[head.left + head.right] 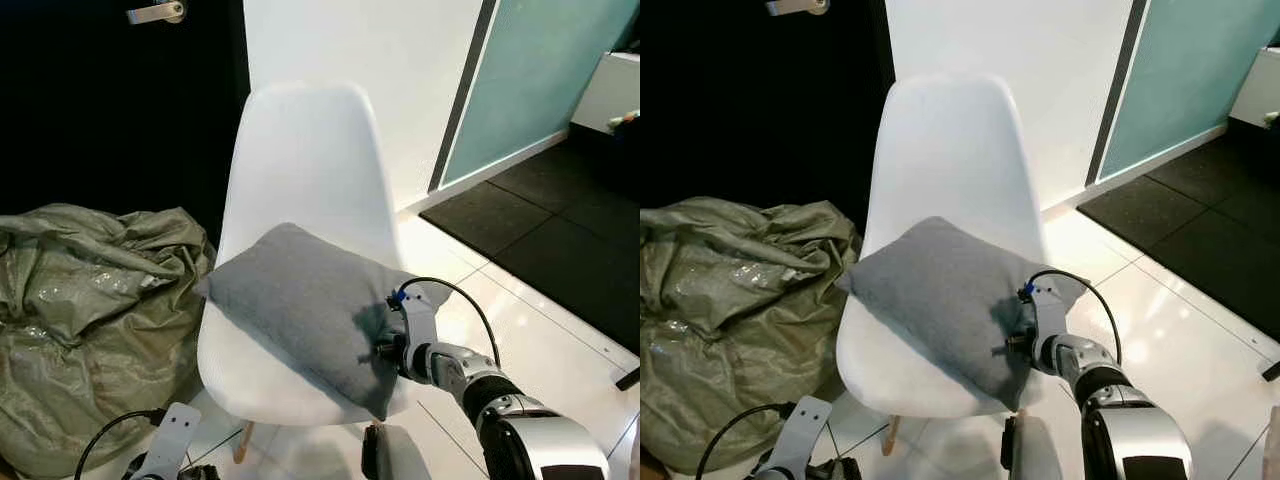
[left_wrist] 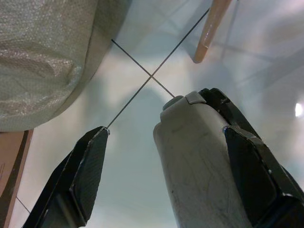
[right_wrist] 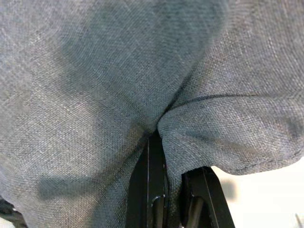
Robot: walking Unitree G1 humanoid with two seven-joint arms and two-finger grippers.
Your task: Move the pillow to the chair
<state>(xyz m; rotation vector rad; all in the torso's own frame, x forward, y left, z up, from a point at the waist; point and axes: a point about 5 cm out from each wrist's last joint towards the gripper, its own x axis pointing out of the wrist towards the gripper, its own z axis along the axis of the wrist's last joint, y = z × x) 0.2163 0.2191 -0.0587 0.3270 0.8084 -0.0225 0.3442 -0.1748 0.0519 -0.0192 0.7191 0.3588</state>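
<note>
1. Lying on the white chair seat, the grey pillow is held by the right gripper, apparently pinching a fabric fold.
2. Left gripper hangs spread wide above the floor, its arm cut off.

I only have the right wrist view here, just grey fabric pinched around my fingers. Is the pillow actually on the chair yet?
Observer: Yes. The grey pillow lies on the seat of the white chair, one corner tipped up against the backrest.
Operator: Is it fully on the seat?
Observer: Not quite. Its right end, where the right gripper pinches it, hangs over the seat's right side.
Operator: Where's my left arm?
Observer: The left gripper hangs low over the tiled floor, fingers open, beside the olive-green bag.
</note>
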